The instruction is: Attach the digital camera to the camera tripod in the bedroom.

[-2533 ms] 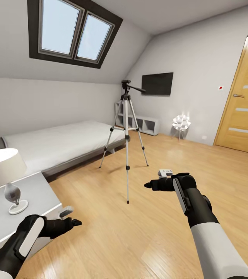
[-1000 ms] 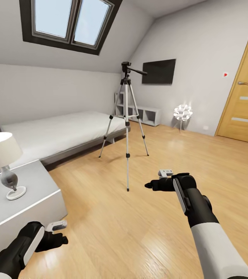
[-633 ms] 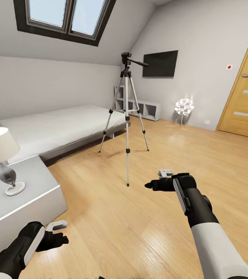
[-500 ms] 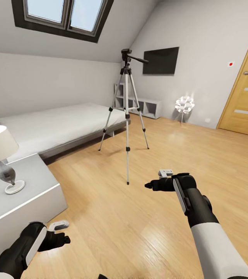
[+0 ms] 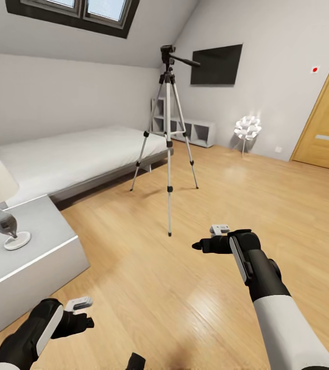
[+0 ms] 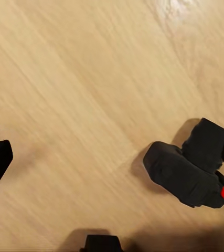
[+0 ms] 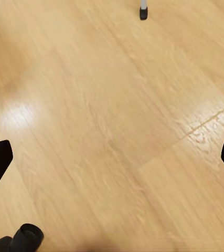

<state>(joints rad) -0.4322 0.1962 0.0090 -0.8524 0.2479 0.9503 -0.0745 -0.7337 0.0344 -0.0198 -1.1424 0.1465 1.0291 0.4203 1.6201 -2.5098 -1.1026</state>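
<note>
You've bent your torso forward and down; digital camera (image 6: 191, 167) lies on floor under wide-spread, empty left gripper (image 6: 49, 205).

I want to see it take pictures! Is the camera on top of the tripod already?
No, the camera lies on the wood floor in the left wrist view, and the tripod head carries nothing.

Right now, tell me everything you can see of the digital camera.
The digital camera is a small matte black body lying on the light wood floor, seen in the left wrist view. One blocky part juts out beside the main body, and a bright red round dot sits at one end. Nothing grips it. It casts a soft shadow on the boards.
</note>
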